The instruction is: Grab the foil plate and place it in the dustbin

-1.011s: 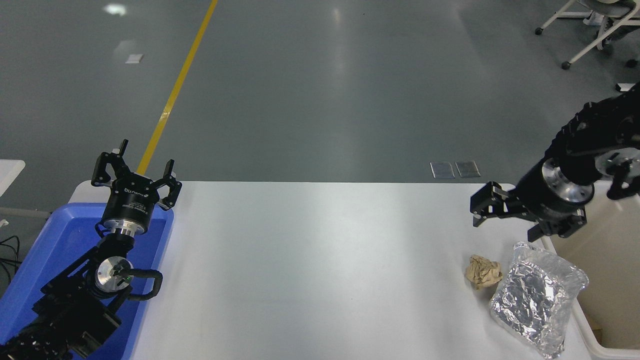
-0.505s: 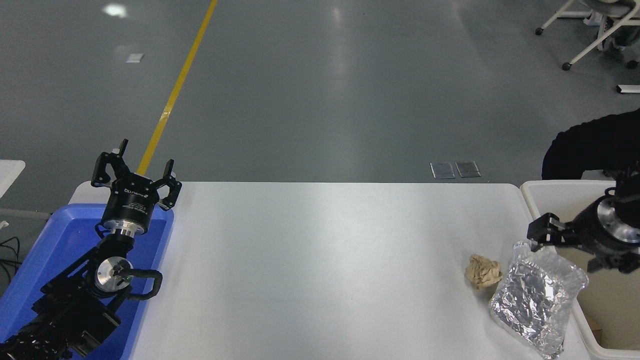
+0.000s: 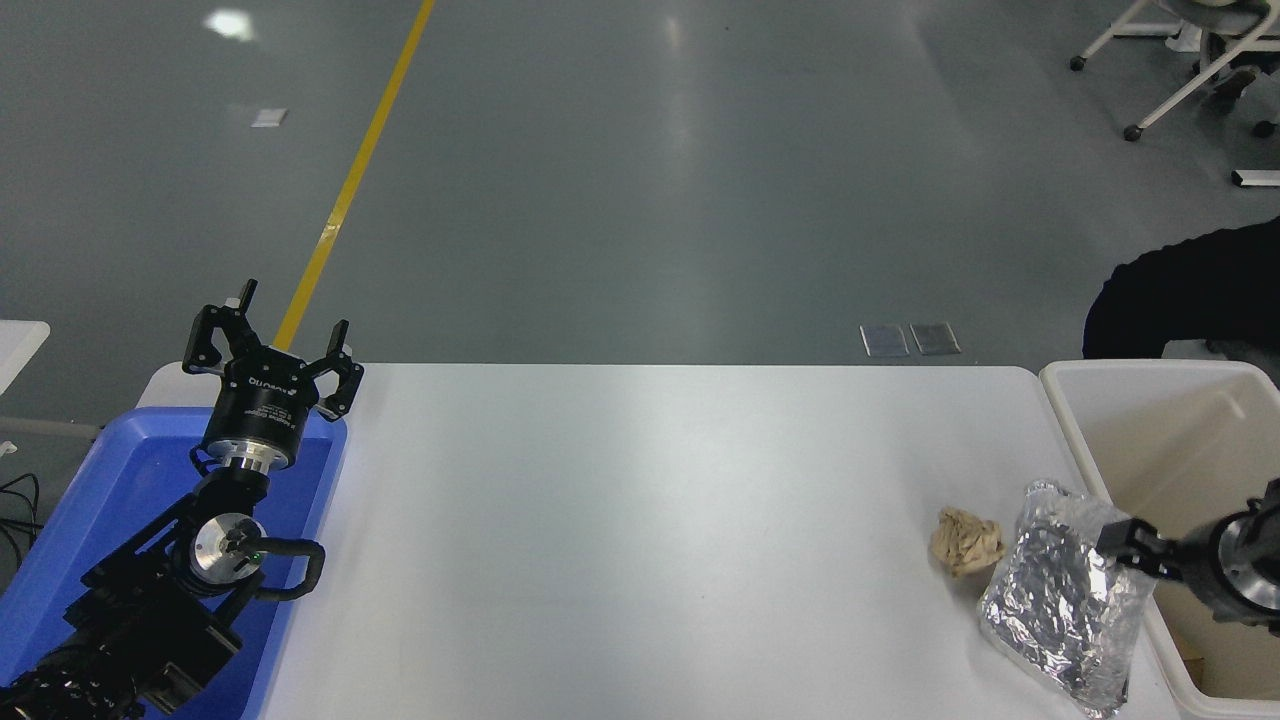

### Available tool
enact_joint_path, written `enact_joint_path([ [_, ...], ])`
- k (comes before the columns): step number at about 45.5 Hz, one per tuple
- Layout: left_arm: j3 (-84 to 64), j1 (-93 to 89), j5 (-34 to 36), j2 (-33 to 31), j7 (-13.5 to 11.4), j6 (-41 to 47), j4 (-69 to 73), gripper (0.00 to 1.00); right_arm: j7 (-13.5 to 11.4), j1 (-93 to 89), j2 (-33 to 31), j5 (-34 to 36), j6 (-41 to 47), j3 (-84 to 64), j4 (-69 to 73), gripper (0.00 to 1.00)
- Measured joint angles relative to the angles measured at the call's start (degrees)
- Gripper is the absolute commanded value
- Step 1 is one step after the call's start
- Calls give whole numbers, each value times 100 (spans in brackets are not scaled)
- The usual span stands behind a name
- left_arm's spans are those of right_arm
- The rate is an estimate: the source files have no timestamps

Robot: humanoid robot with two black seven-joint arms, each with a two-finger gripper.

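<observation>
Foil plate on counter, unlifted; right pincer at its rim, grip indeterminate; dustbin awaits.

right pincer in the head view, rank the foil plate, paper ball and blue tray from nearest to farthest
From the right pincer:
1. Foil plate: at the pincer, lower right of the table, against the dustbin.
2. Paper ball: on the table beside the plate's left edge.
3. Blue tray: across the table at far left, under the left pincer.
</observation>
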Motion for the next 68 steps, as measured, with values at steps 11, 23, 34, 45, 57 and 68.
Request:
enact_joint_path([
  [11, 0, 0, 1, -1, 0, 0, 0, 98, 0, -670, 2, 0, -439, 330, -401, 98],
  [23, 0, 0, 1, -2, 0, -1, 0, 98, 0, -1181, 10, 0, -970, 566, -604, 98],
  [34, 0, 0, 0, -2, 1, -2, 0, 98, -1, -1430, 13, -35, -1172, 889, -651, 67],
  [45, 0, 0, 1, -2, 1, -2, -1, 98, 6, -1606, 118, -205, -1304, 1025, -674, 23],
  [57, 0, 0, 1, -2, 1, -1, -1, 98, 1, -1682, 228, -432, -1354, 1046, -685, 0],
  [68, 0, 0, 1, -2, 1, -1, -1, 98, 0, -1672, 227, -499, -1366, 979, -687, 0],
])
